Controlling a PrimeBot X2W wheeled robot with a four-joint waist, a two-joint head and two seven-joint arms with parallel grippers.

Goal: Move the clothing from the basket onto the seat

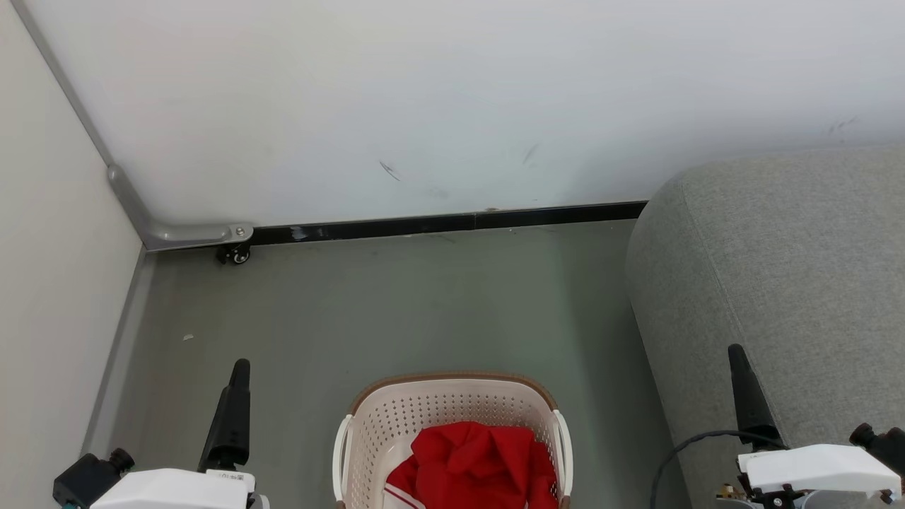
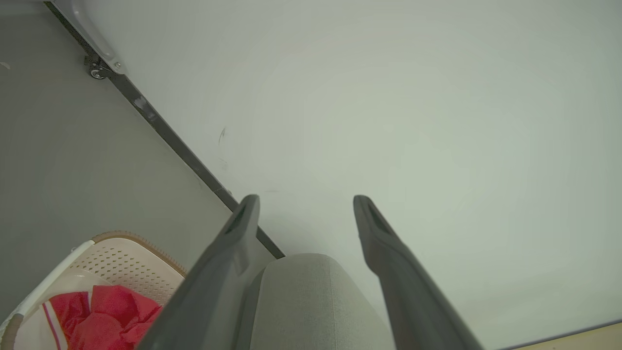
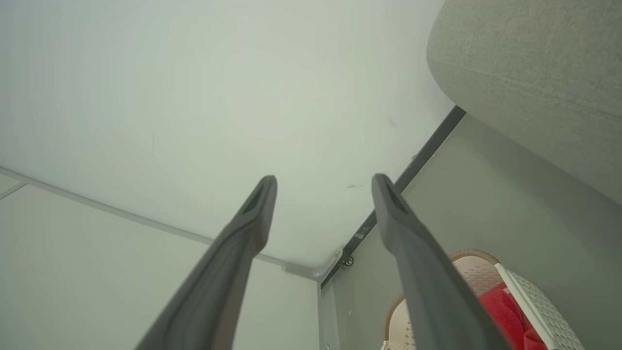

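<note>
The cream perforated basket [image 1: 396, 417] with its brown rim stands on the floor at the bottom centre of the head view. Crumpled red clothing [image 1: 474, 463] with white trim lies inside it. The grey woven seat [image 1: 778, 283] rises to the basket's right. My left gripper [image 1: 240, 367] hovers left of the basket and my right gripper [image 1: 737, 352] is in front of the seat. The left wrist view shows my left gripper [image 2: 303, 199] open and empty, with the basket [image 2: 131, 253], clothing [image 2: 102, 316] and seat [image 2: 311, 301] below. My right gripper [image 3: 323, 180] is open and empty beside the basket [image 3: 471, 272], clothing [image 3: 505, 316] and seat [image 3: 534, 73].
A white wall [image 1: 452, 106] with a black baseboard [image 1: 452, 223] closes the far side. A pale panel [image 1: 49, 283] on a small caster wheel [image 1: 235, 254] bounds the left. Grey floor [image 1: 424, 304] lies between the basket and the wall.
</note>
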